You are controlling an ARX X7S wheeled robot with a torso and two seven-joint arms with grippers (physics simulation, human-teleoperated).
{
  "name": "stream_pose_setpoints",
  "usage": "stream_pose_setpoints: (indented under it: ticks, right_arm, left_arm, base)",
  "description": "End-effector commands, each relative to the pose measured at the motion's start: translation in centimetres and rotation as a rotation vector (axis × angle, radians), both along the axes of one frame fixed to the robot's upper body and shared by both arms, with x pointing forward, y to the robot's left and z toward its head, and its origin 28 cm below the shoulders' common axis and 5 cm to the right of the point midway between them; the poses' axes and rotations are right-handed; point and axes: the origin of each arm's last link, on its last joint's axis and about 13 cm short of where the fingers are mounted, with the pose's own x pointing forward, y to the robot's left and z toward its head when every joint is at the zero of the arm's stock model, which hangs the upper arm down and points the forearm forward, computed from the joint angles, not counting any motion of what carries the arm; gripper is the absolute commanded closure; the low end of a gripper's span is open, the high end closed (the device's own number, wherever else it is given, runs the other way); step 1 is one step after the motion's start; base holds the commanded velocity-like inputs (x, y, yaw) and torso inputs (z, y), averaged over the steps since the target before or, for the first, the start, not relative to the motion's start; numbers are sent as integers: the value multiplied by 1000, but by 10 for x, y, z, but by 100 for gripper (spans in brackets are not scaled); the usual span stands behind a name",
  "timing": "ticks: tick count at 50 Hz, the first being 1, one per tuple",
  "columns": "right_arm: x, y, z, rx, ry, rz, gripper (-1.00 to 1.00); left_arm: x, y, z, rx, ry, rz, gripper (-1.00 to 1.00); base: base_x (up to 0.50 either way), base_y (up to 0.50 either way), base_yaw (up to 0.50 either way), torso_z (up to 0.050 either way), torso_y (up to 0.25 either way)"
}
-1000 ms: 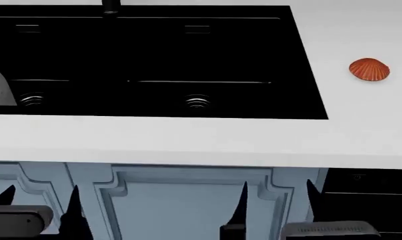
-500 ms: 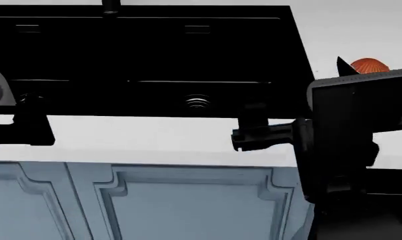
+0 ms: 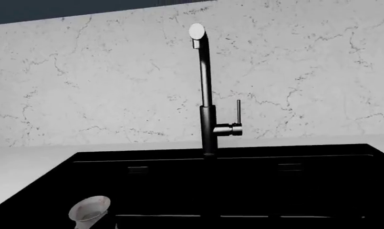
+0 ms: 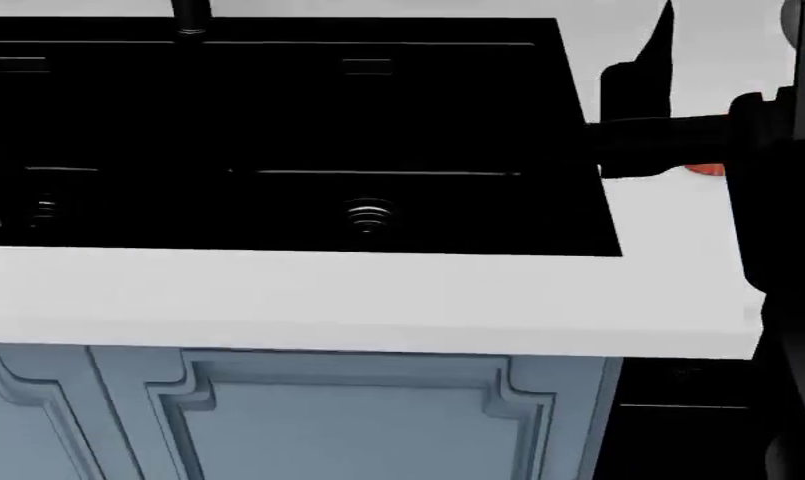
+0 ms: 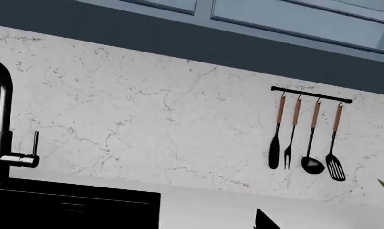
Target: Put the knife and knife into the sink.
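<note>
The black sink (image 4: 416,120) fills the head view, with two ringed drains (image 4: 366,215) and the faucet (image 3: 206,105) at its back edge. No knife shows in any view. My right gripper (image 4: 649,70) hangs over the white counter just right of the sink. One pointed fingertip (image 5: 265,220) shows far off centre in the right wrist view, so the jaws stand apart with nothing between them. My left gripper looks into the sink toward the faucet, and its black fingers are lost against the black basin.
A pale stone vase (image 3: 90,212) stands at the sink's left side. The orange shell (image 4: 705,170) peeks out from behind my right arm. Utensils (image 5: 309,138) hang on the backsplash. Blue cabinet fronts (image 4: 322,420) lie below the counter (image 4: 375,300).
Both arms rose from below the counter. The right one went up and right, now covering most of the shell. The left arm is still at the left edge of the head view, which shifted slightly.
</note>
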Motion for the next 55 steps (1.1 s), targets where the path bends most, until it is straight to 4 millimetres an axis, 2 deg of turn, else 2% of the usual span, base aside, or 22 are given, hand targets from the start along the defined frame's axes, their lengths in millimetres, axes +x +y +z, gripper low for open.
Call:
stream_pose_setpoints:
  ticks: [1, 7, 15, 19, 29, 31, 32, 39, 55]
  right_arm:
    - [-5, -5, 11, 14, -35, 18, -100]
    - [-6, -5, 12, 22, -40, 19, -100]
    - [-7, -2, 14, 22, -14, 34, -100]
    - [-10, 0, 16, 16, -14, 52, -100]
    - [-17, 2, 17, 25, -13, 87, -100]
    - [-17, 2, 17, 23, -15, 99, -100]
    - [-17, 3, 17, 20, -16, 106, -100]
    - [-17, 3, 16, 18, -22, 120, -100]
    - [-20, 5, 18, 20, -47, 160, -100]
  left_arm:
    - [1, 3, 5, -1, -6, -2, -100]
    - [2, 3, -1, -9, -7, -8, -100]
    - [0, 2, 2, -15, -7, -14, -100]
    - [-1, 3, -1, -18, -7, -15, -100]
    - [-5, 2, 4, -17, -15, -21, -100]
    - [-4, 2, -1, -18, -12, -22, -100]
    - [-5, 2, 4, -19, -13, -22, -100]
    - [-5, 3, 6, -21, -13, -23, -100]
    - [-6, 3, 5, -24, -11, -28, -100]
  base:
    - [500, -156, 0, 0, 0]
    - [500, -59, 0, 0, 0]
    - [454, -204, 0, 0, 0]
    - [74, -500, 0, 0, 0]
    - [2, -500, 0, 0, 0]
    - [0, -500, 0, 0, 0]
    - [0, -500, 0, 0, 0]
    - [37, -500, 0, 0, 0]
    - [477, -93, 0, 0, 1]
